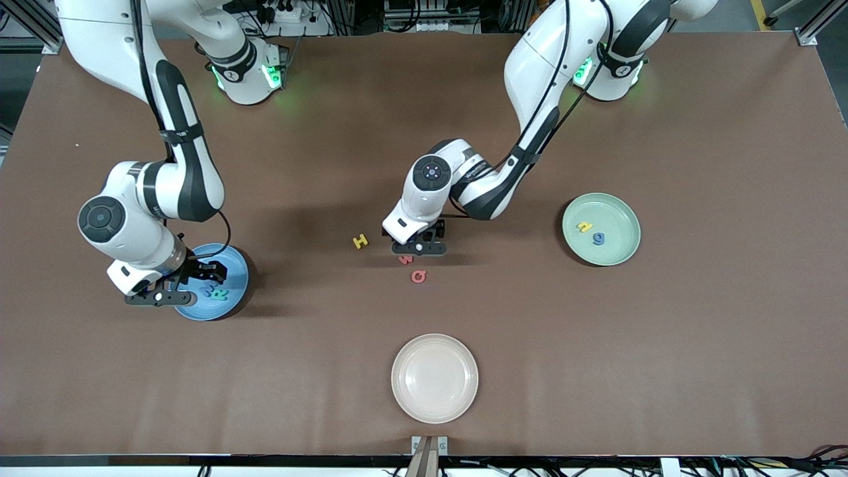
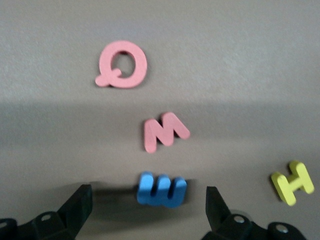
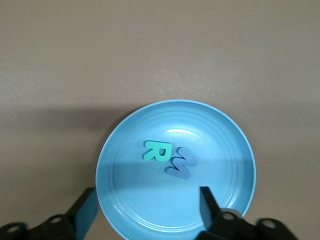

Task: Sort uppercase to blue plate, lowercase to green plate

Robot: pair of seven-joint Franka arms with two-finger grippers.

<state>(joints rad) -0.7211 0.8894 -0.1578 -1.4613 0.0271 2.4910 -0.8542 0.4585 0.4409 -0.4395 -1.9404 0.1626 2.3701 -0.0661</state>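
The left gripper (image 2: 148, 202) was wide open, low over the little blue m (image 2: 161, 189), with the red w (image 2: 164, 131) just beside it, so its fingers could have bumped the red w or grabbed both by mistake. The right gripper (image 3: 145, 210) hung open over the blue plate (image 3: 120, 200), holding nothing. The green R (image 3: 158, 150) and blue M (image 3: 181, 164) lay in that plate.
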